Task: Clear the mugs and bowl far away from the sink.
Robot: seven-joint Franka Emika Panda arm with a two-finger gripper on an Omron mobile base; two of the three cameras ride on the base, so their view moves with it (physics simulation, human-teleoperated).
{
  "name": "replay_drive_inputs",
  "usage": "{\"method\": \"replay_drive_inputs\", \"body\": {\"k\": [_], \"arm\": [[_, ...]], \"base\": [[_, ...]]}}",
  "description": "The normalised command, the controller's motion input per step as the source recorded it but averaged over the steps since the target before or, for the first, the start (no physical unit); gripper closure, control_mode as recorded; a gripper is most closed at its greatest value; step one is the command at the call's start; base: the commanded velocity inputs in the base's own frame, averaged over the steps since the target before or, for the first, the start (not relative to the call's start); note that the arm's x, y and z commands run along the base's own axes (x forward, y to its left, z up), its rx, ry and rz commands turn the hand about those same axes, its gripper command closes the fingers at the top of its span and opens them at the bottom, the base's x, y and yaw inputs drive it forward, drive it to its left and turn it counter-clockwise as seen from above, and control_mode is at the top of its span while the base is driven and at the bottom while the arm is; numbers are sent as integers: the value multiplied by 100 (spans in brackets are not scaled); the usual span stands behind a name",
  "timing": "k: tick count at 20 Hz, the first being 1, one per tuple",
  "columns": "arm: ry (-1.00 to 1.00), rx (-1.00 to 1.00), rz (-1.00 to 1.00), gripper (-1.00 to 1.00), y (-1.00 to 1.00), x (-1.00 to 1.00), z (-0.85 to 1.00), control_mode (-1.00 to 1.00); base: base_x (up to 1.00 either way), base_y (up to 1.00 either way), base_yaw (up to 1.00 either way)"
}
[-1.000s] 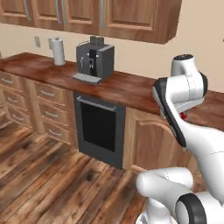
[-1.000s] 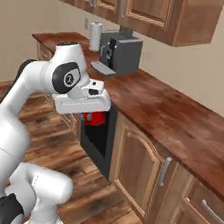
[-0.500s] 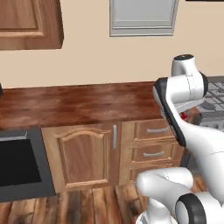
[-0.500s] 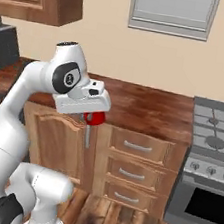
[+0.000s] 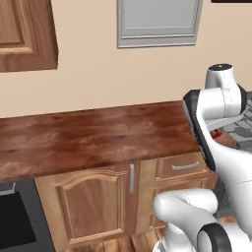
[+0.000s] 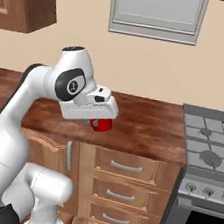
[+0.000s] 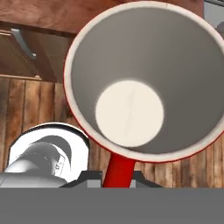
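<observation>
Carrying the red mug (image 7: 144, 83) clamped by its handle in my claw (image 6: 100, 123), I've yet to set it on the counter (image 6: 147, 126).

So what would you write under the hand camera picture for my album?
Looking straight down into the red mug, held by its handle in the robot's claw, high above the wooden floor.

You will find the mug (image 7: 144, 83) glossy red outside, its handle red too, with a pale grey interior and an off-white base. Your counter (image 5: 88, 135) is reddish-brown, streaked wood grain. The cabinets (image 6: 119, 185) below are mid-brown wood with silver handles. The stove (image 6: 207, 147) is grey. The wall is beige.
</observation>
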Motion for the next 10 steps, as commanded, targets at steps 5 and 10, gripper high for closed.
{"method": "replay_drive_inputs", "body": {"k": [5,10], "arm": [[0,0,0,100,0,0,0,100],[0,0,0,100,0,0,0,100]], "base": [[83,32,3],[66,1,20]]}}
